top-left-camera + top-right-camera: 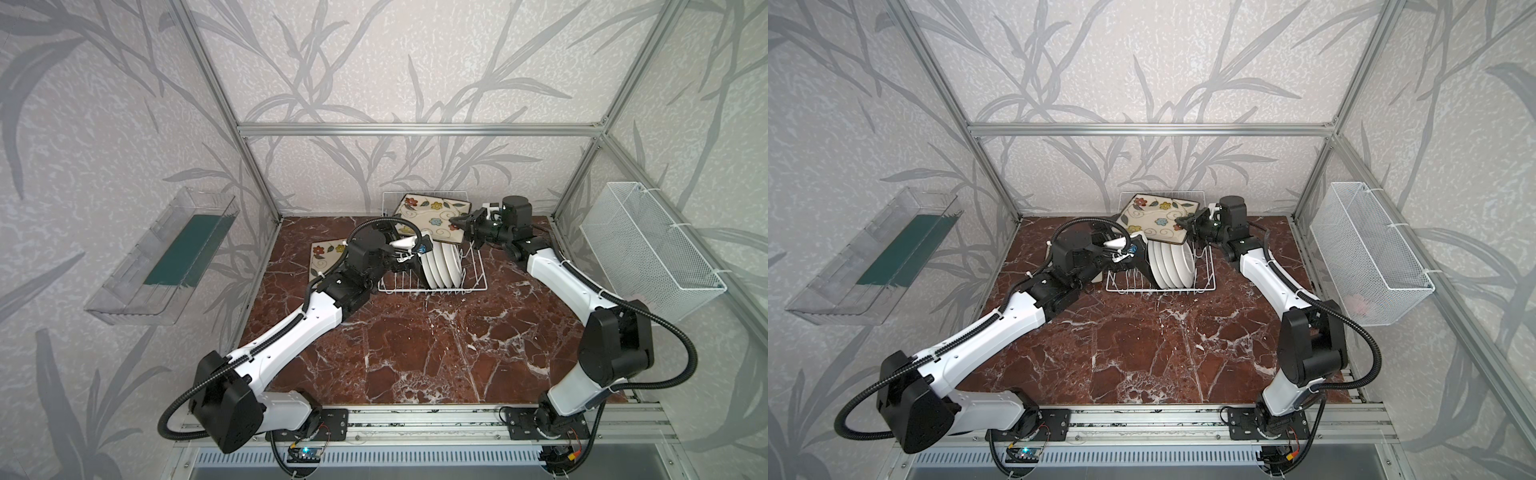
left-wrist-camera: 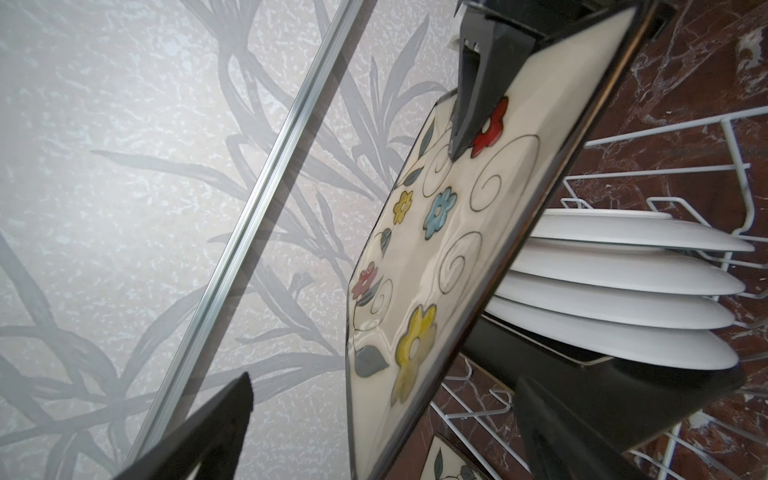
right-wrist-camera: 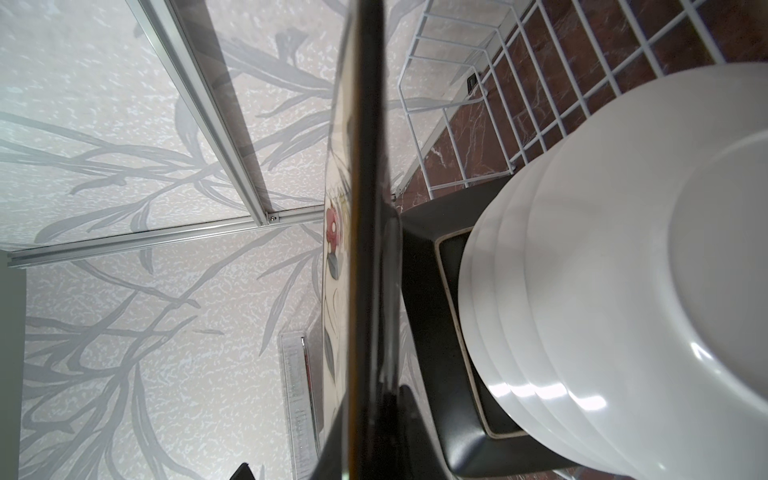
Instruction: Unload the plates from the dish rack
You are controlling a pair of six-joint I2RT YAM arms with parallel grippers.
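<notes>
Right pincer (image 1: 458, 222) narrow, clamped on the right-hand edge of a flowered square plate (image 1: 432, 220), held tilted above the rear of the dish rack (image 1: 432, 289), upper centre of the frame. Left pincer (image 1: 409, 244) spread wide at the plate's lower left corner, straddling that edge, gripping nothing. Plate's long axis roughly left to right, between the two pincers. Below in the rack: four round white plates (image 1: 440, 266) on edge, one black-backed plate (image 3: 453, 332) beside them. Another flowered plate (image 1: 324, 255) flat on the tabletop (image 1: 415, 353), left of the rack. Probably next: the held plate stood upright at the back of the rack.
</notes>
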